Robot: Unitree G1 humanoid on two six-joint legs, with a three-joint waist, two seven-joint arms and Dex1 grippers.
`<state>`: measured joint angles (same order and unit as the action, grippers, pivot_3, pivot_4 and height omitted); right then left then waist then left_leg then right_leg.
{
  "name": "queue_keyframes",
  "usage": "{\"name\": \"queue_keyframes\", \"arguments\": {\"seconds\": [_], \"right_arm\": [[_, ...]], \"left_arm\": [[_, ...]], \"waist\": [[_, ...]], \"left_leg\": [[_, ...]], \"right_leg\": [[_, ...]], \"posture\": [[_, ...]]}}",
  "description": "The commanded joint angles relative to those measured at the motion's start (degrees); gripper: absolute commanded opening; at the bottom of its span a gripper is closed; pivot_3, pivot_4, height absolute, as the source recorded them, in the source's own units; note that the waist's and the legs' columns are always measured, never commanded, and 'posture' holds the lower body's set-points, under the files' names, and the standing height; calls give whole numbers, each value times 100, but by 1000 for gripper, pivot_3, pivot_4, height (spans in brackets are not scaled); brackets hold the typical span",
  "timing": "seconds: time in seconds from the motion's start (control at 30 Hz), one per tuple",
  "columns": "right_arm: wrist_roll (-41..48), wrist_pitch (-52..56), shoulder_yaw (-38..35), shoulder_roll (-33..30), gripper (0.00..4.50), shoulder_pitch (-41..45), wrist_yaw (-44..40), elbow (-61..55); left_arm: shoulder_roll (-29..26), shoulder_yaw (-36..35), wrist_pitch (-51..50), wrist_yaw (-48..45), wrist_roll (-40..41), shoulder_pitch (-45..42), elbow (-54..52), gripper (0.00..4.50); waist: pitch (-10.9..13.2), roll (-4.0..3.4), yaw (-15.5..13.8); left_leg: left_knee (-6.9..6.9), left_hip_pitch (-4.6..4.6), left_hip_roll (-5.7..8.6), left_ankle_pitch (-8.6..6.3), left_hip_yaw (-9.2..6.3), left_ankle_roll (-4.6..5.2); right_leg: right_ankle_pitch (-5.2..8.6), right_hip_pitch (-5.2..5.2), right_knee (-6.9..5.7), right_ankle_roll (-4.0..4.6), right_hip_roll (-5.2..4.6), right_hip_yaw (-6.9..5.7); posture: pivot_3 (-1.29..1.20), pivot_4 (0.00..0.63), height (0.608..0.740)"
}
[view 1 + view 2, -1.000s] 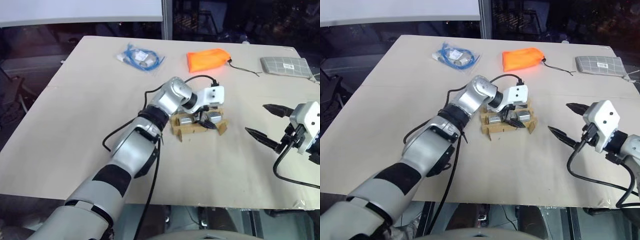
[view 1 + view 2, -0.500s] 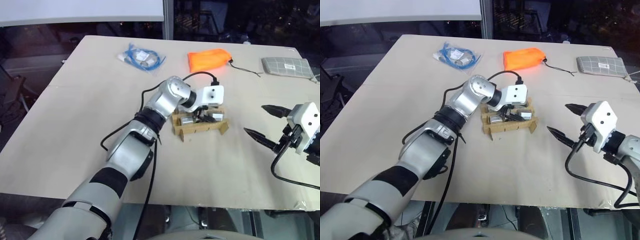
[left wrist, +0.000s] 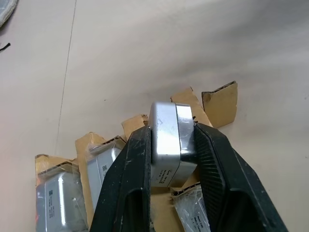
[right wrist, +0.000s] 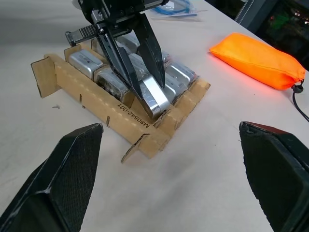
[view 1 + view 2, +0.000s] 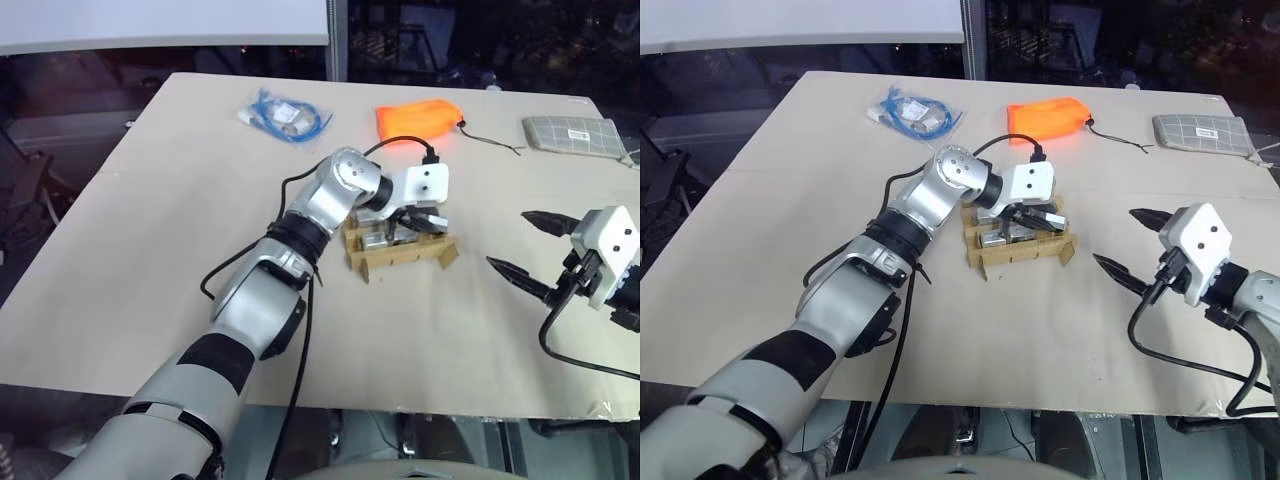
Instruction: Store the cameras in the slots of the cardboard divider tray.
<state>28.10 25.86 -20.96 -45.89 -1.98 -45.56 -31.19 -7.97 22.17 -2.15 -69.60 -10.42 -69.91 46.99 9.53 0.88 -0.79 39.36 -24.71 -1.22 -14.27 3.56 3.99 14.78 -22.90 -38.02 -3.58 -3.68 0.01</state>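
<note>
The cardboard divider tray [image 5: 400, 252] lies mid-table with several silver cameras [image 4: 84, 62] in its slots. My left gripper [image 3: 171, 133] reaches over it from the left, shut on one silver camera [image 3: 165, 137]. That camera [image 4: 153, 99] stands tilted, with its lower end in the corner slot on the side facing my right gripper. The black fingers [image 4: 126, 63] press on its two flat sides. My right gripper [image 5: 508, 238] hovers open to the right of the tray, apart from it and holding nothing.
An orange fabric pouch [image 5: 418, 120] lies behind the tray. A grey patterned pouch [image 5: 575, 133] sits at the far right corner and a bag of blue cable [image 5: 285, 113] at the far left. The table's front edge [image 5: 400, 408] runs well in front of my right gripper.
The left gripper's fingers have closed on a camera at the tray's right corner slot. The right gripper has stayed where it was, open.
</note>
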Motion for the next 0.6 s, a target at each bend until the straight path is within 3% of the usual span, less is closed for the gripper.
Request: {"name": "queue_keyframes", "arguments": {"seconds": [0.03, 0.27, 0.6], "right_arm": [[-1, -117, -71, 11, 4500, 16, 55, -126], [-13, -118, -63, 18, 4500, 2, 42, -122], [-46, -116, 14, 51, 4500, 48, 74, -107]], "left_arm": [[-35, -250, -467, -72, 232, -184, 24, 778], [192, -789, -2212, -59, 858, -573, 247, 778], [263, -912, -2996, 300, 1039, -335, 46, 778]], "waist": [[0, 0, 1], [1, 0, 7], [1, 0, 2]], "left_leg": [[0, -1, 0, 0, 0, 0], [0, -7, 1, 0, 0, 0], [-4, -12, 1, 0, 0, -1]], "right_leg": [[0, -2, 0, 0, 0, 0], [1, -7, 0, -2, 1, -2], [1, -11, 4, -2, 0, -2]], "posture": [[0, 150, 740], [0, 150, 740], [0, 150, 740]]}}
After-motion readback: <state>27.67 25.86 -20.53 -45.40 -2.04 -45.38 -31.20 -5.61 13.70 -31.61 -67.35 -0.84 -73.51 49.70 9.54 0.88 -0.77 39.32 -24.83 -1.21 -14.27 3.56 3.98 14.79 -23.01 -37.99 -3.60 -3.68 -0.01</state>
